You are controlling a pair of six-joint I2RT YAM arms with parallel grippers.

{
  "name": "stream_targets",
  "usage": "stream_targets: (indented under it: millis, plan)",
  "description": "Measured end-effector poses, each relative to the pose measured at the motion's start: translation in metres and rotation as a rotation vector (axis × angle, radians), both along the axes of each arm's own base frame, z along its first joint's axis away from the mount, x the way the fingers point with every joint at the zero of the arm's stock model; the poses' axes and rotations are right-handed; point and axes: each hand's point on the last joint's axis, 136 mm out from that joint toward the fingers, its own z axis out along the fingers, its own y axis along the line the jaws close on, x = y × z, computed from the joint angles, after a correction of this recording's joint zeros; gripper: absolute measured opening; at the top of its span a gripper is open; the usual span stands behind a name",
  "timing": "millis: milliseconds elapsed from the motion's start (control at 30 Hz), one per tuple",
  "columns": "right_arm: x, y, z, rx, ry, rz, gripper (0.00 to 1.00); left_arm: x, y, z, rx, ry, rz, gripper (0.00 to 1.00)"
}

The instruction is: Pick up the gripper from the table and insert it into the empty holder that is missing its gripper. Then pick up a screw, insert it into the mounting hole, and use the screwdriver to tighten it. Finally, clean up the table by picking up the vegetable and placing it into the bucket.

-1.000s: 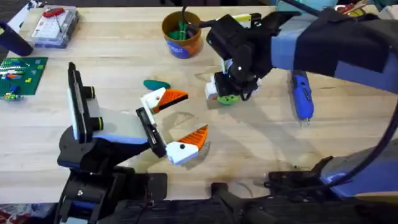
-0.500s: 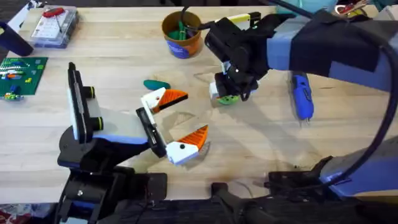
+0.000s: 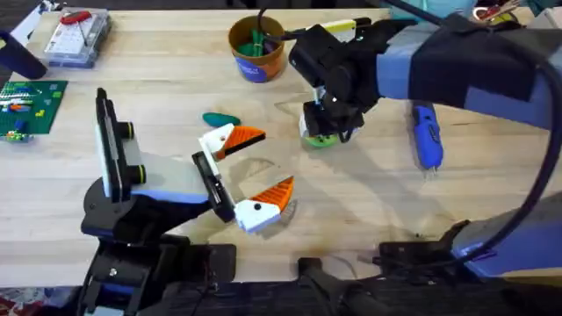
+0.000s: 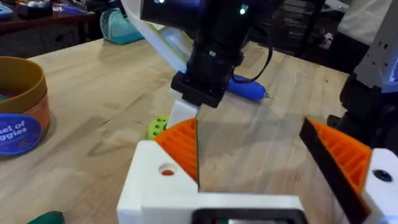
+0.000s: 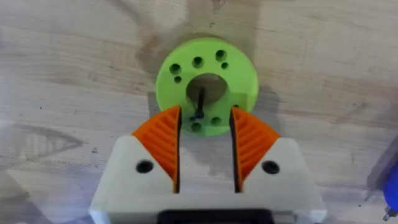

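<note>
No lower than a second ago, the right pincer narrows around a screw on the green disc; left pincer gapes wide, screwdriver waiting on the table.

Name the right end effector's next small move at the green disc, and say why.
Probably close the right end effector on the small dark screw: its orange pads stand open either side of it, over the lime-green disc's centre hole.
</note>
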Motion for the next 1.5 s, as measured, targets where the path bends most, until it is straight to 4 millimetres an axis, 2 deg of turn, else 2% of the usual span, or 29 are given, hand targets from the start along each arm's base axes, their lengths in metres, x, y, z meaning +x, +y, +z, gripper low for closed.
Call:
stream_targets:
  millis: [200,1267,1500]
  plan:
    - [0.001,0.0016,0.0002,0.009,-0.003,-0.007,0.348,0.0,0.0,0.0,0.0,0.0,0.0,0.99]
    - [0.0023,0.0037,-0.0038,0.013,0.0,-0.014,0.199,0.0001,0.0001,0.0,0.0,0.0,0.001,0.99]
    - [0.0019,0.0027,-0.0039,0.01,0.002,-0.015,0.082,0.0,0.0,0.0,0.0,0.0,0.0,0.99]
